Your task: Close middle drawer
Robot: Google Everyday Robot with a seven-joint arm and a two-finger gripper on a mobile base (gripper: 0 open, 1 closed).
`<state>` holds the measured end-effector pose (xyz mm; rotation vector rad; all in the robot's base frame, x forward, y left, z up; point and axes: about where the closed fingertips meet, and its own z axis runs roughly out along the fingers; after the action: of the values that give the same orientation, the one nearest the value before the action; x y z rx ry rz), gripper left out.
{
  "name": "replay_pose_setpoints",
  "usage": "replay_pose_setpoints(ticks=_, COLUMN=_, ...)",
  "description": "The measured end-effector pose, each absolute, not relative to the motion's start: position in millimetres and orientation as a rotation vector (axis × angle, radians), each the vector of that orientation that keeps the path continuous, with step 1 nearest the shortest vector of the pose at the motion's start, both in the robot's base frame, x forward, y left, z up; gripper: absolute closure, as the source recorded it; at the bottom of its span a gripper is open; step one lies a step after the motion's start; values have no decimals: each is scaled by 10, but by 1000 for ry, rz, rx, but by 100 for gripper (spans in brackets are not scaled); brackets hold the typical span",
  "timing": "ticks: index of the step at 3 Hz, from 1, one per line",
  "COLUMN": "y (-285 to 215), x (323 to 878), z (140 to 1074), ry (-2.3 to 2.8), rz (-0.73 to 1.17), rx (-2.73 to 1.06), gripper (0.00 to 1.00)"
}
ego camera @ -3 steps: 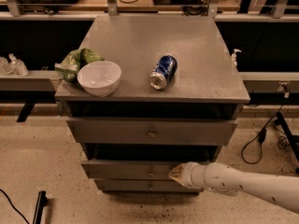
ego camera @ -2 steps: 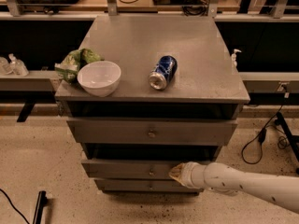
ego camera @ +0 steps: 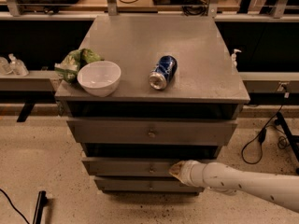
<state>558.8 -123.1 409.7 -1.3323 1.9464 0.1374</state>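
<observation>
The middle drawer (ego camera: 126, 166) is a dark grey front with a small round knob (ego camera: 151, 169), second of three in the grey cabinet. It stands out slightly past the lowest drawer (ego camera: 140, 185) and sits back from the top drawer (ego camera: 149, 132). A dark gap shows above it. My gripper (ego camera: 176, 170) comes in from the right on a white arm, and its tip is against the middle drawer's front, just right of the knob.
On the cabinet top (ego camera: 196, 64) stand a white bowl (ego camera: 99, 77), a green crumpled bag (ego camera: 74, 63) and a blue can (ego camera: 162, 72) lying on its side. Black cables (ego camera: 261, 139) lie on the floor at right. A dark bar (ego camera: 39, 206) lies at lower left.
</observation>
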Motion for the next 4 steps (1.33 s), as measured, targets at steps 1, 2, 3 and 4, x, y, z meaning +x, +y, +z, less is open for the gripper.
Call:
replay_pose_setpoints(ticks=1, y=-1246, x=5709, z=4141, ry=1936, rz=100, rx=-1304, gripper=100)
replay_pose_setpoints(ticks=2, y=-1244, x=5705, z=4141, ry=1936, rz=100, rx=-1304, gripper=100)
replay_pose_setpoints(ticks=3, y=-1235, x=5782, z=4176, ry=1917, rz=73, rx=-1290, gripper=100)
replay_pose_setpoints(ticks=4, y=-1235, x=5782, z=4176, ry=1917, rz=73, rx=-1290, gripper=100)
